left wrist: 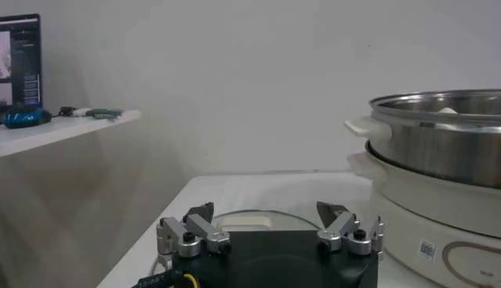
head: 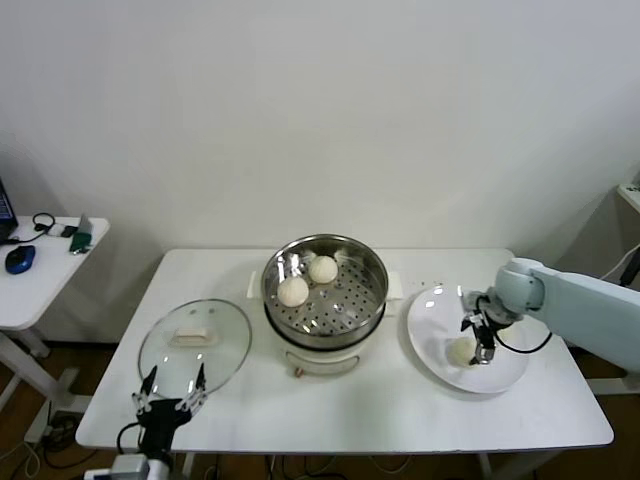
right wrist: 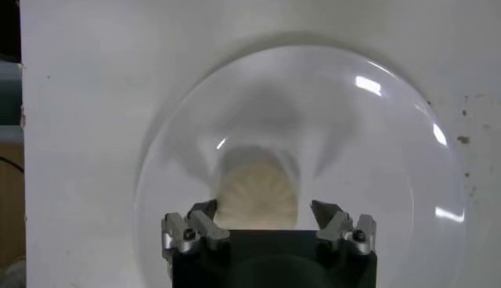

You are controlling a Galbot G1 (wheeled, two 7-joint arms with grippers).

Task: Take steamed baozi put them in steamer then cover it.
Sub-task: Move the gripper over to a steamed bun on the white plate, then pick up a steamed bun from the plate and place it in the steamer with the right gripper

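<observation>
Right gripper [head: 480,341] astride pleated, doughy baozi [right wrist: 257,190] — glossy plate [right wrist: 376,141].

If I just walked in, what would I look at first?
Probably the shiny steamer in the middle of the table, with two white baozi inside. Then the right gripper, open over another bun on the white plate. The glass cover lies flat on the left.

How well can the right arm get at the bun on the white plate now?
Probably yes. The right gripper hangs open right over the bun on the white plate, fingers on either side, and nothing lies between them.
</observation>
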